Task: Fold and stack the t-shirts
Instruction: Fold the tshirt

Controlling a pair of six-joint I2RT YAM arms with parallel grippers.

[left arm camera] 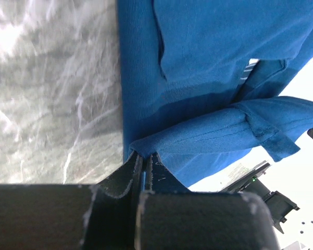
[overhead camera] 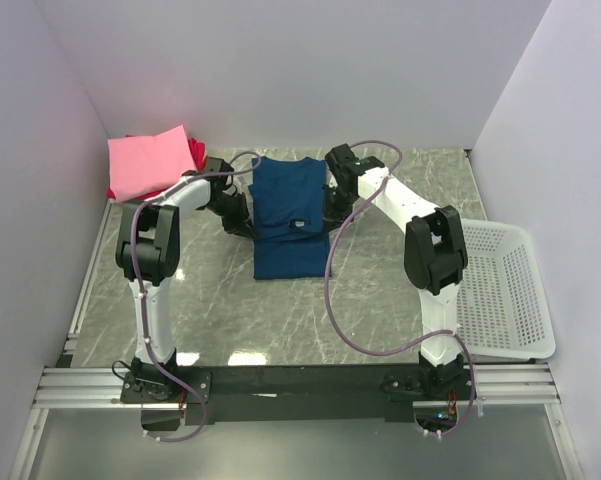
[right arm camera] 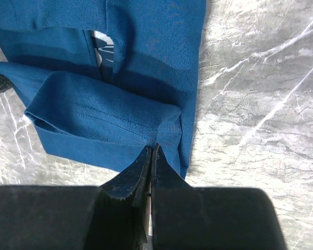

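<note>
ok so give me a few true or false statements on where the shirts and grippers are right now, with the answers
1. The left gripper and right gripper are each shut on an edge of the blue shirt. True.
2. The pink shirt lies in the white basket. False: it tops a red shirt at the far left; the basket stands at the right.
3. The blue shirt lies on the table between the two grippers. True.
4. The blue shirt is stacked on the pink one. False: they lie apart.
</note>
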